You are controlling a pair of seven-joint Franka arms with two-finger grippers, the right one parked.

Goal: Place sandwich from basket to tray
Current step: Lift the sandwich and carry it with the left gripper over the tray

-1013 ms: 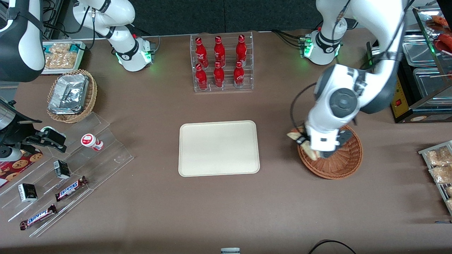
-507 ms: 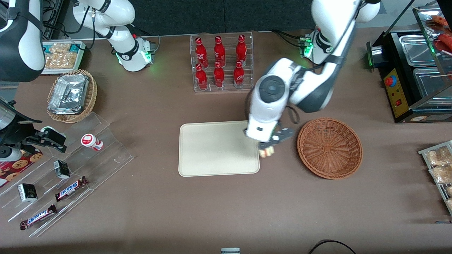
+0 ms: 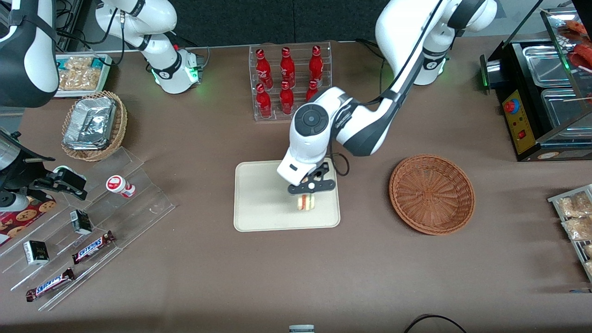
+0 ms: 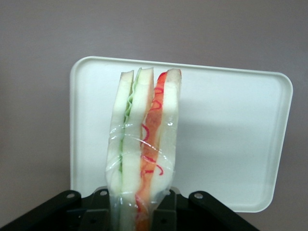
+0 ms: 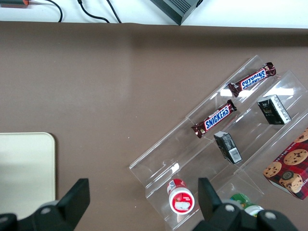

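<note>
My left gripper [image 3: 306, 194] hangs over the cream tray [image 3: 259, 194], shut on the wrapped sandwich [image 3: 305, 202]. The sandwich [image 4: 144, 144] is held edge-on above the tray [image 4: 231, 134], showing white bread with green and red-orange filling under clear film. Its narrow end is pinched between my black fingers [image 4: 163, 211]. The round reddish-brown basket [image 3: 432, 193] stands beside the tray, toward the working arm's end of the table, with nothing in it.
A clear rack of red bottles [image 3: 289, 81] stands farther from the front camera than the tray. Stepped acrylic racks with Snickers bars [image 3: 92, 247] and a tan basket of foil packets [image 3: 94, 125] lie toward the parked arm's end. Snack packs [image 3: 576, 217] lie near the working arm's end.
The left gripper lifted the sandwich out of the basket and carried it sideways to a spot over the tray. The basket is now empty.
</note>
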